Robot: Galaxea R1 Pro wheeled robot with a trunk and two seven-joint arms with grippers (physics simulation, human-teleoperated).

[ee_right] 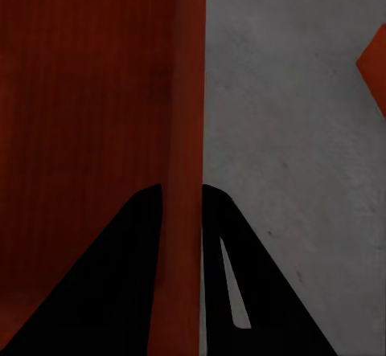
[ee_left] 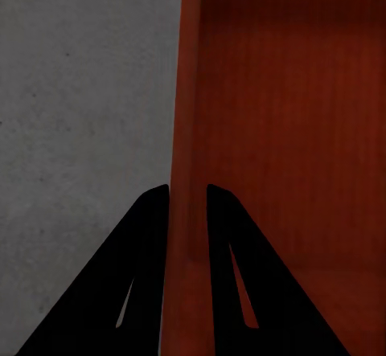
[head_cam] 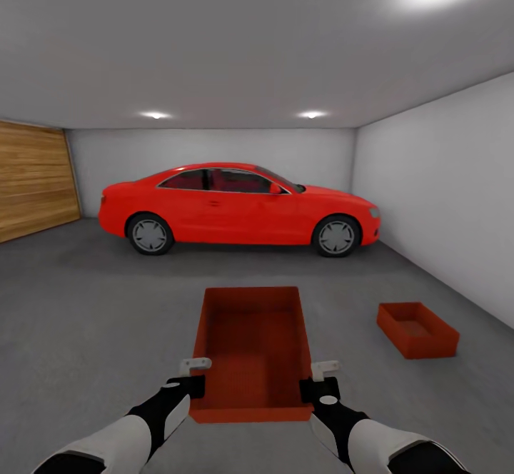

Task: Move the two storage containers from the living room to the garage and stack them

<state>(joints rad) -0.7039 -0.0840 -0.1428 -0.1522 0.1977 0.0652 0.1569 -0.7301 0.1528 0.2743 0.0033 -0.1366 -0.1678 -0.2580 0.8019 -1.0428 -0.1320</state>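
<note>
From the head view, both arms carry one storage container (head_cam: 253,349) over the garage floor (head_cam: 93,331); the second container (head_cam: 417,329) sits to the right, well apart, before the red car (head_cam: 239,206).

At the left wrist, the left gripper (ee_left: 188,199) pinches a side wall.

The right gripper (ee_right: 182,199) likewise. Uneven lowering could tilt the stack. No writing visible.

The held bin (ee_left: 281,131) lies within the head view's frame; its far end is seen.

Held container (head_cam: 251,349) sits between both grippers; second container (head_cam: 417,328) lies on the floor (head_cam: 86,317) to its right; car (head_cam: 239,206) stands behind.
</note>
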